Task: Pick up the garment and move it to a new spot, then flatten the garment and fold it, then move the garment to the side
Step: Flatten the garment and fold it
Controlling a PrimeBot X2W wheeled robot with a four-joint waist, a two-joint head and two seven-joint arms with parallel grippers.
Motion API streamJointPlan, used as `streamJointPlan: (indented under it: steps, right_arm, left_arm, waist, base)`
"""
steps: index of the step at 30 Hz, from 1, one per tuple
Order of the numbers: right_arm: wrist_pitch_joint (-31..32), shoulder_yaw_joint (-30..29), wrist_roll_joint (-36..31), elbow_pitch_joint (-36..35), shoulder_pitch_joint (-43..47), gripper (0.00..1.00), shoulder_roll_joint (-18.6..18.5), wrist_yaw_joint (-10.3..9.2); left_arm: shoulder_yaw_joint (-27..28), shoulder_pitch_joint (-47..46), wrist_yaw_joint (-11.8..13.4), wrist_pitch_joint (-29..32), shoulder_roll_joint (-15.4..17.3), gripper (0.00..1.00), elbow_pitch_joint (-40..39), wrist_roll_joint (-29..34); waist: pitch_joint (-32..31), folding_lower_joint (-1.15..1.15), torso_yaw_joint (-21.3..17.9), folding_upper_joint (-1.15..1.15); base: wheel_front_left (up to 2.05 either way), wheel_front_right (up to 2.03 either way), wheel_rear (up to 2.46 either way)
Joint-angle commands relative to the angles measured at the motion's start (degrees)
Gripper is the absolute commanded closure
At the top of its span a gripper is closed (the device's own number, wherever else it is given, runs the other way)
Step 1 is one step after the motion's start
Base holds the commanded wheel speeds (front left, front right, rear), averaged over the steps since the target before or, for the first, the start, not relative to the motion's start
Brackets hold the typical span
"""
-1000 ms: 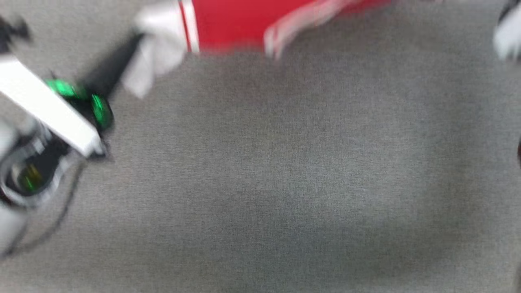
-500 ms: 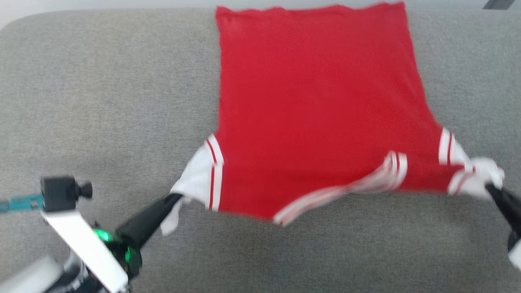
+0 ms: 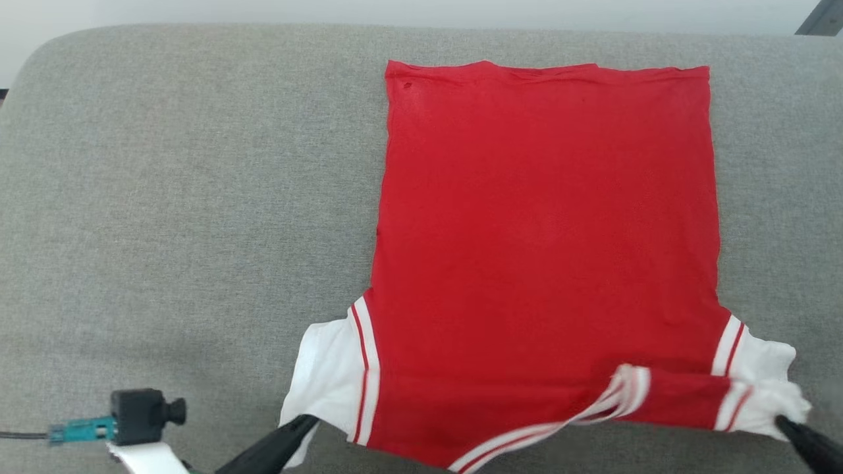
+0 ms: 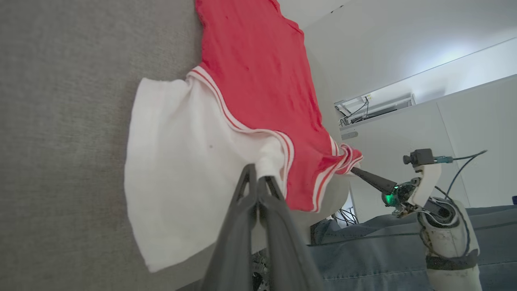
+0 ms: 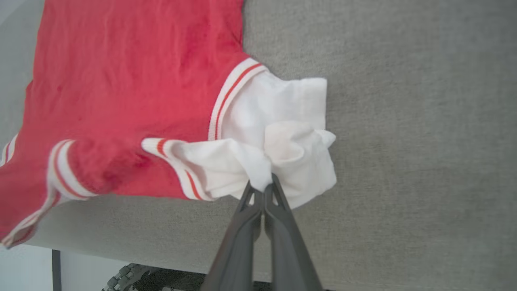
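The garment (image 3: 546, 230) is spread on the grey fabric-covered worktop (image 3: 197, 197), right of the worktop's middle, with a plain red face turned up. Its straight hem is laid toward the far edge of the worktop, and its shoulder end is brought to the near edge. The red body is seen lying mostly flat, with light wrinkles along the hem.

The left gripper (image 4: 255, 173) is placed at the near edge of the worktop. Its fingers (image 4: 238, 226) are pressed together on the edge of the white sleeve (image 3: 326, 375) on that side, which is drawn out toward them in a broad, loosely creased flap.

The right gripper (image 5: 262, 189) is likewise placed at the near edge of the worktop, further to the right. Its fingers (image 5: 242, 242) are closed on a bunched fold of the other white sleeve (image 3: 764, 378), which is crumpled around the fingertips.

Between the two sleeves, the red-white striped trim (image 3: 619, 395) of the neckline is seen folded over and twisted on the red cloth, close to the near edge of the worktop. A small black camera (image 3: 141, 411) is seen mounted on the left arm, above the near part of the worktop.
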Motion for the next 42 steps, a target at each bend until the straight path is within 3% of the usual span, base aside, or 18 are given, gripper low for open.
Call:
streamJointPlan:
  steps: [1, 15, 16, 17, 18, 22, 27, 31, 32, 36, 42]
  right_arm:
    - [-0.6, 0.9, -0.9, 1.7, -1.1, 1.00, -0.2, 0.00]
    - [-7.2, 8.4, -6.3, 18.2, -5.5, 1.00, -2.7, -0.02]
    - [-8.0, 8.7, -6.2, 18.5, -5.8, 0.96, -2.7, -0.02]
    - [-8.8, 8.8, -6.5, 18.5, -6.0, 0.63, -3.0, -0.02]
    - [-9.7, 8.7, -6.6, 18.2, -6.4, 0.00, -3.0, -0.02]
    - [-9.3, 6.0, -5.6, 12.8, -5.8, 0.00, -3.2, -0.05]
    - [-3.0, -0.2, -5.2, 1.6, -5.8, 0.00, -5.7, -0.01]
    - [2.9, -3.8, -5.9, -4.5, -12.5, 0.00, -7.8, 0.00]
    - [5.6, -3.9, -6.7, -5.0, -18.4, 0.00, -8.9, 0.00]
    - [8.8, -0.9, -11.6, 0.2, -32.4, 0.00, -11.4, -0.01]
    - [8.9, 3.7, -21.2, 17.1, -50.6, 0.00, -14.0, -0.01]
  left_arm:
    - [-0.3, -0.7, 0.1, 0.5, -0.9, 1.00, 1.1, 0.3]
    - [-3.9, -3.6, 0.1, 1.9, -6.9, 1.00, 11.4, 2.0]
    - [-4.1, -3.8, 0.1, 1.8, -7.0, 1.00, 11.7, 2.1]
    - [-4.2, -4.0, 0.1, 1.7, -7.0, 1.00, 11.9, 2.2]
    - [-4.4, -4.1, 0.1, 1.5, -7.0, 1.00, 12.0, 2.4]
    - [-5.2, -4.6, 0.1, 0.3, -6.7, 1.00, 11.8, 3.6]
    - [-5.7, -5.6, 0.1, -2.0, -6.3, 1.00, 9.9, 4.4]
    - [-7.1, -7.5, 0.1, -2.8, -6.4, 1.00, 8.3, 6.0]
    - [-7.8, -9.1, 0.1, -3.0, -6.7, 1.00, 7.5, 6.7]
    - [-9.7, -12.4, 0.1, -3.4, -7.3, 1.00, 6.4, 7.3]
    - [-13.6, -17.3, 0.1, -3.9, -8.5, 1.00, 5.8, 8.0]
  waist:
    - [0.1, 0.00, -0.1, 0.00]
    - [1.7, 0.00, -0.5, 0.00]
    - [1.8, 0.00, -0.4, 0.00]
    - [1.9, 0.00, -0.4, 0.00]
    - [2.1, 0.00, -0.4, 0.00]
    - [2.4, 0.00, 0.1, 0.00]
    - [3.2, 0.00, 0.9, 0.00]
    - [4.6, 0.00, 2.6, 0.00]
    - [5.8, 0.00, 3.5, 0.00]
    - [8.6, 0.00, 5.5, 0.00]
    - [11.8, 0.00, 9.1, 0.00]
  base:
    - [0.00, 0.00, 0.00]
    - [0.00, 0.00, 0.00]
    - [0.00, 0.00, 0.00]
    - [0.00, 0.00, 0.00]
    - [0.00, 0.00, 0.00]
    - [0.00, 0.00, 0.00]
    - [0.00, 0.00, 0.00]
    - [0.00, 0.00, 0.00]
    - [0.00, 0.00, 0.00]
    - [0.00, 0.00, 0.00]
    - [0.00, 0.00, 0.00]
